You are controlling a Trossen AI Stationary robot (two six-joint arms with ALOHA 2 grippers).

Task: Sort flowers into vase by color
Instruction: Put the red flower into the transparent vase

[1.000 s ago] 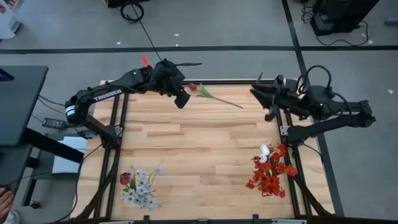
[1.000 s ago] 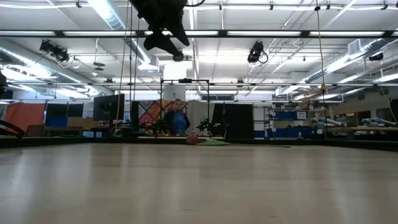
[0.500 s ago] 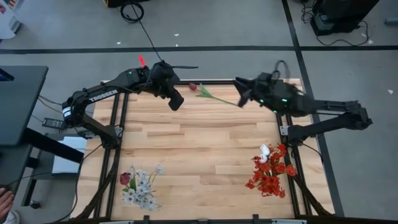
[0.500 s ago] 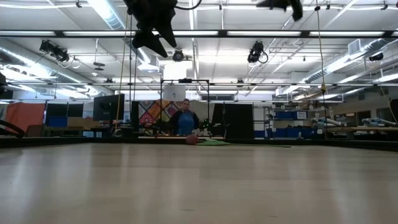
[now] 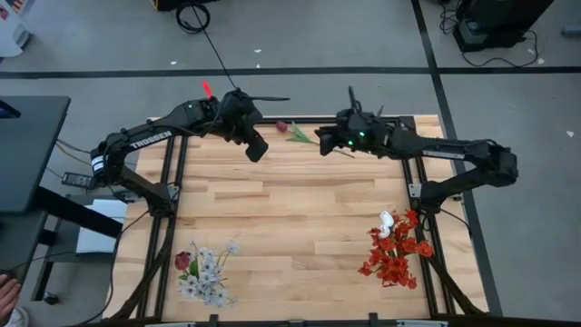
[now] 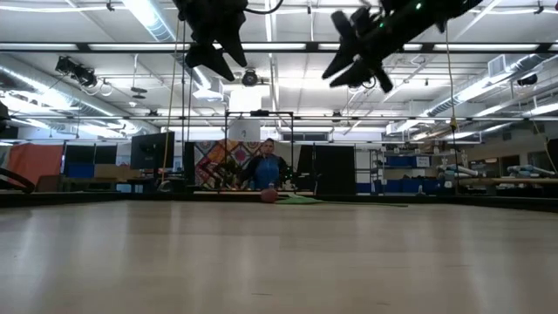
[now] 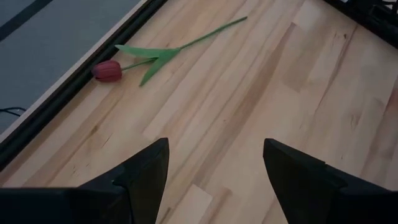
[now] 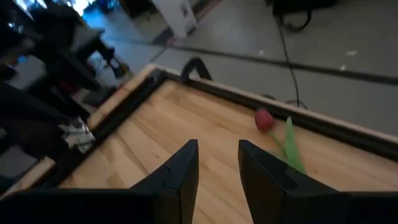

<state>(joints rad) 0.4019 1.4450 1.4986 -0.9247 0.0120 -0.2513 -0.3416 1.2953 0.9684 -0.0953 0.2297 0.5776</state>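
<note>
A dark red tulip [image 5: 280,127] on a green leafy stem [image 5: 320,143] lies flat on the wooden table by its far edge; its bud [image 7: 107,70] also shows in the left wrist view. My left gripper [image 5: 256,145] hangs open, high above the table, left of the bud. My right gripper [image 5: 325,141] hovers over the stem with a narrow gap between its fingers and nothing in it, the bud [image 8: 264,119] ahead of it. White blossoms with a maroon bud [image 5: 204,272] lie near left. Red blooms with a white tulip [image 5: 392,254] lie near right. No vase is in view.
The black frame rail [image 5: 300,118] runs along the table's far edge just behind the tulip. Bare wood [image 5: 290,218] fills the table's middle. In the low view both grippers [image 6: 214,57] [image 6: 349,65] hang well above the tabletop, and a person [image 6: 266,170] stands beyond the table.
My right gripper has swung from above the table's far right part toward the left along the far edge, sinking and rolling, and now hangs over the tulip's stem. The tulip has not moved.
</note>
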